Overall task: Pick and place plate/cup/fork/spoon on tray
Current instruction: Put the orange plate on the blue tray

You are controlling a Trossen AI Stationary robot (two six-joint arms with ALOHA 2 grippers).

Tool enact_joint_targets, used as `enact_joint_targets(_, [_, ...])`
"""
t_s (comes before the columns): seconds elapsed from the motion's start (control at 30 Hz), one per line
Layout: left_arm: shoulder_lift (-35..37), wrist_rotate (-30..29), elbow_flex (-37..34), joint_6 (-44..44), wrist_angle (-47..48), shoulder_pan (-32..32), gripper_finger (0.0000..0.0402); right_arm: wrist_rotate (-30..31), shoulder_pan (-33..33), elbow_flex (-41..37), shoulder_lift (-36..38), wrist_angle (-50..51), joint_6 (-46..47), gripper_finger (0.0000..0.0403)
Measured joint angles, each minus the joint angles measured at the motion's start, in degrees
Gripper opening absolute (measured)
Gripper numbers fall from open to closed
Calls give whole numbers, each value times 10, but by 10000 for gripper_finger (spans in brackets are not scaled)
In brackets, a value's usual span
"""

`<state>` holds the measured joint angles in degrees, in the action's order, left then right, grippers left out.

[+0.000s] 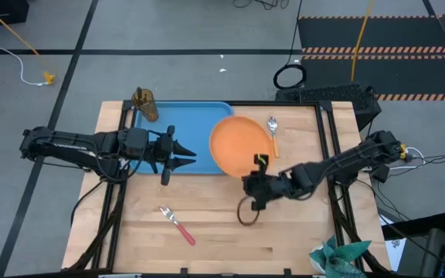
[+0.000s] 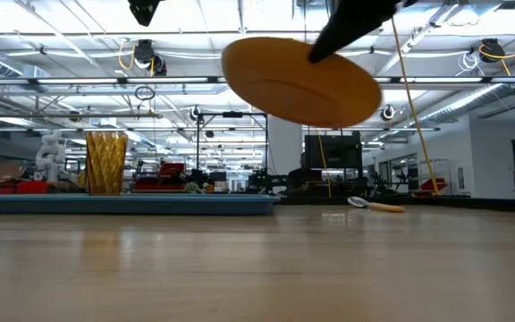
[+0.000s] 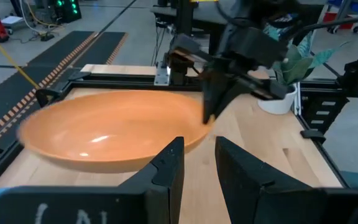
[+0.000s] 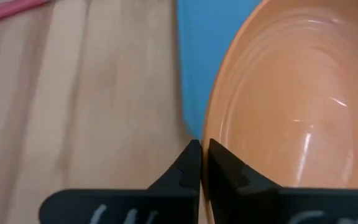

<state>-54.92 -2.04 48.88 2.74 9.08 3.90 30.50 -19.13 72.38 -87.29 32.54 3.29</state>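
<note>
High view shows the round flat orange plate (image 1: 238, 145) overlapping the right end of the large light-blue rectangular tray (image 1: 178, 143), whose long axis runs left to right across the wooden counter (image 1: 222, 232). From the low view the plate (image 2: 298, 80) is clear of the counter, held up in the air and tilted, its far-left edge higher than its near-right edge. The right claw (image 1: 258, 166) pinches the plate's rim at the edge nearest the arm; in the right wrist view its fingers (image 4: 188, 171) are pressed onto the glossy rim, with blue tray beside them. The left claw (image 1: 182, 154) hovers over the tray's middle, pointing right toward the plate, its two fingers slightly spread and holding nothing. The small translucent amber-brown tumbler, the cup (image 1: 144, 103), stands upright at the tray's far-left corner. The small spoon with a silver bowl and orange handle (image 1: 273, 135) lies on the counter just right of the plate, bowl away from the robot. The small fork with silver tines and a red-pink handle (image 1: 178, 225) lies diagonally on the near counter, tines toward the upper left.
</note>
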Motion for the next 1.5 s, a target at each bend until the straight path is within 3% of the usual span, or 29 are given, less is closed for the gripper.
enact_joint_targets(0.33, [39, -25, 1, -2, -1, 4, 95, -108, 122, 1, -32, -126, -164, 0])
enact_joint_targets(0.53, [74, -51, 1, -23, 15, 8, 95, -174, 180, 6, -85, -205, -262, 0])
enact_joint_targets(0.67, [79, -63, 1, -32, 21, 7, 95, -203, 205, 54, -140, -212, -287, 0])
enact_joint_targets(1.17, [78, -76, 1, -104, 31, -12, 95, -247, 233, 261, -341, -208, -333, 0])
enact_joint_targets(1.5, [77, -76, 1, -119, 28, -44, 95, -248, 240, 304, -427, -255, -384, 0])
